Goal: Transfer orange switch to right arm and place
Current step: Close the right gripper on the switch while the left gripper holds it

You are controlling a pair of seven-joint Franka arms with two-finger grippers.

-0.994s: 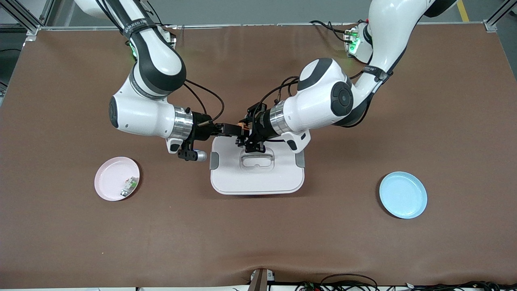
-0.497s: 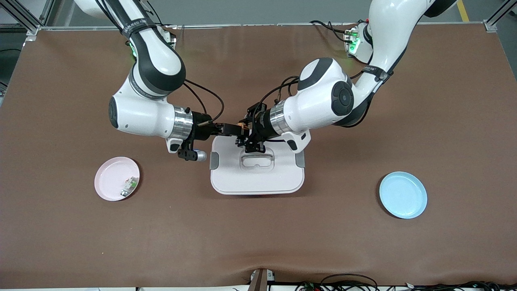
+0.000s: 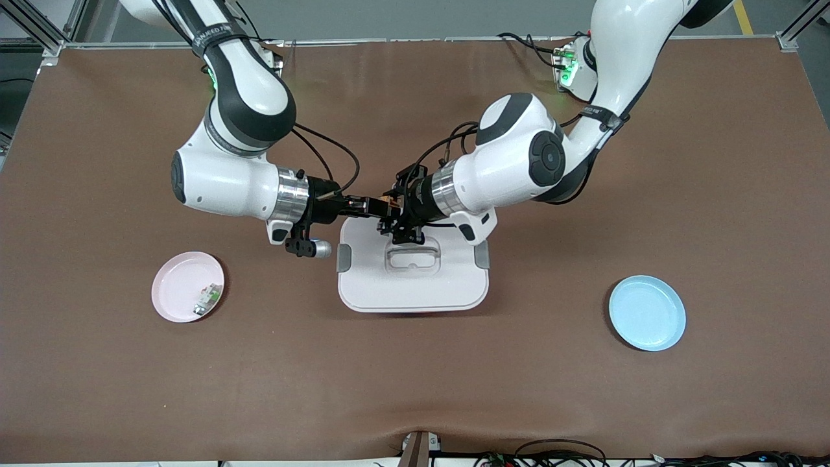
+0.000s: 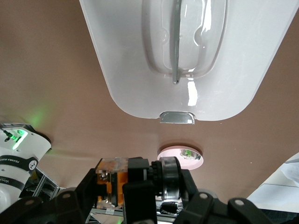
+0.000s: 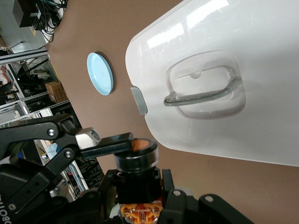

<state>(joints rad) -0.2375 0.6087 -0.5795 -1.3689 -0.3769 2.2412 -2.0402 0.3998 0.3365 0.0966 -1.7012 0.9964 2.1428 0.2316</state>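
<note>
Meeting in the air over the white lid's (image 3: pixel 412 279) rim farthest from the front camera: right jaws (image 3: pixel 379 207) now clamped on the orange switch (image 3: pixel 389 205) from the right arm's end, left jaws (image 3: pixel 397 213) clamped on it from the left arm's end. Long axis roughly level, running jaw to jaw; orange cap toward the left jaws. Calls, probably, for the left jaws to let go.

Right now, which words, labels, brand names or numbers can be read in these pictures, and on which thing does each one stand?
"FRANKA": on the white body of the right arm, in the left wrist view; the rest of that line is cut off.
Black band with white letters on the right arm's upper link: too small to read.
Black band on the left arm: too small to read.
No text shows on the orange switch.
</note>
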